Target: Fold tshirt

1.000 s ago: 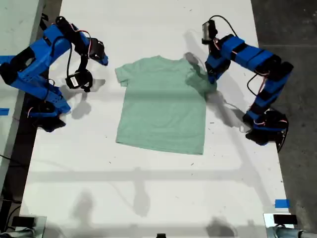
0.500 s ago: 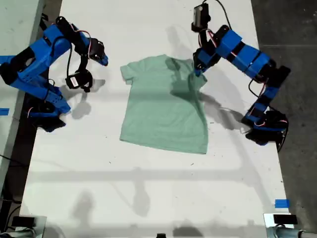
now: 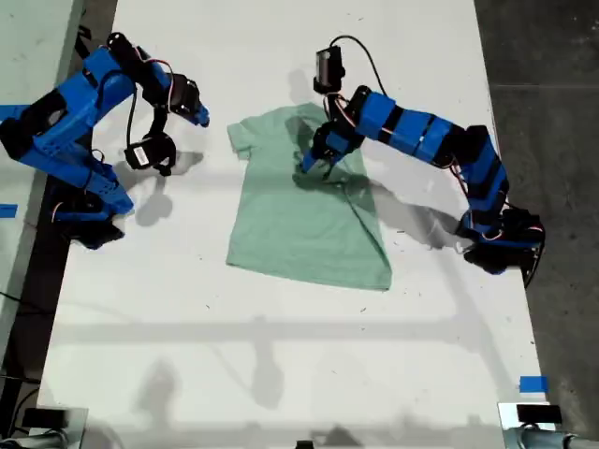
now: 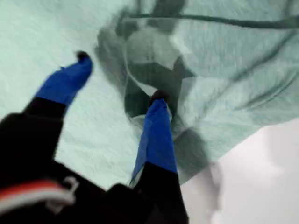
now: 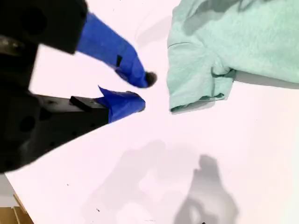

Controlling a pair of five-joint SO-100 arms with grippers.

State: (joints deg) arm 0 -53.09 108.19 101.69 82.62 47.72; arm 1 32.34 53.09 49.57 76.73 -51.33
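White bench [image 3: 281,355], mostly bare. Tshirt [image 3: 299,210]: pale mint, lying mid-bench in the exterior view, one sleeve side drawn inward over the chest into a bunched fold. First tool [image 4: 121,77]: above that bunched cloth near the collar, fingers spread apart, one fingertip [image 4: 159,98] against the fold, nothing pinched. Second tool [image 5: 142,91]: over bare bench beside the other sleeve, tips slightly parted, holding nothing.

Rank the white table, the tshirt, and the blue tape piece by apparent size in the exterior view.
1. White table, filling most of the exterior view.
2. tshirt, covering a middle patch of the table.
3. Blue tape piece, a small mark near the exterior view's lower right corner.
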